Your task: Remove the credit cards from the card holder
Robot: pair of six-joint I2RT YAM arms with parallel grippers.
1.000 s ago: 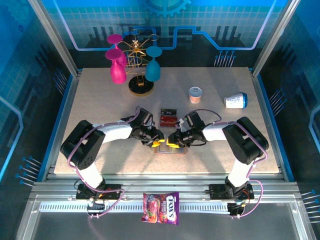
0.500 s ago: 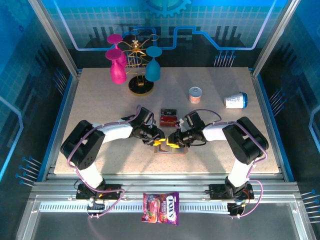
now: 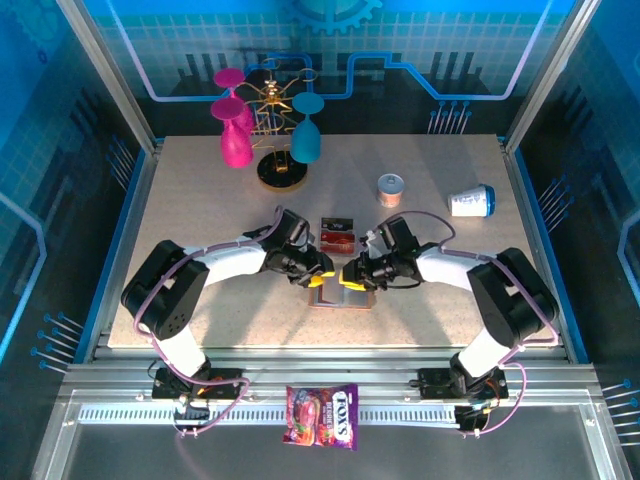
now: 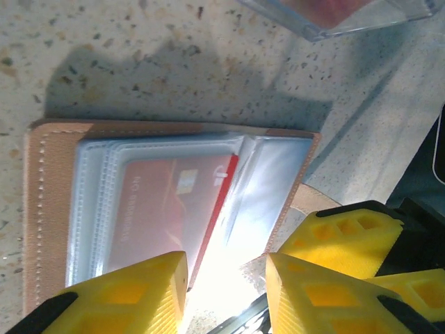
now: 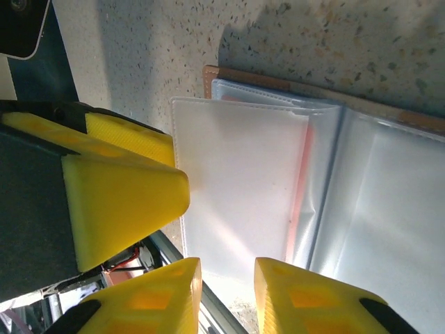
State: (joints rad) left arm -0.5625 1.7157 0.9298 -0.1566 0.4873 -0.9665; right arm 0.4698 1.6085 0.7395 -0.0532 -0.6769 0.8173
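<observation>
Right elbow [image 3: 512, 292] swung out — both end effectors [image 4: 226, 268] [image 5: 228, 268] ajar over card holder [image 4: 45, 209], grip unclear.

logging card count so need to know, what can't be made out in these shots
- Top view: card holder partly covered by left gripper and right gripper.
- Left wrist: any cards behind the red card hidden by cloudy sleeves; its print blurred.
- Left wrist: clear box cut off by top edge.
- Right wrist: sleeves' lower edge washed out by glare.

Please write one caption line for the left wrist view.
Left claw above the open card holder, a red credit card visible inside a clear sleeve.
</observation>
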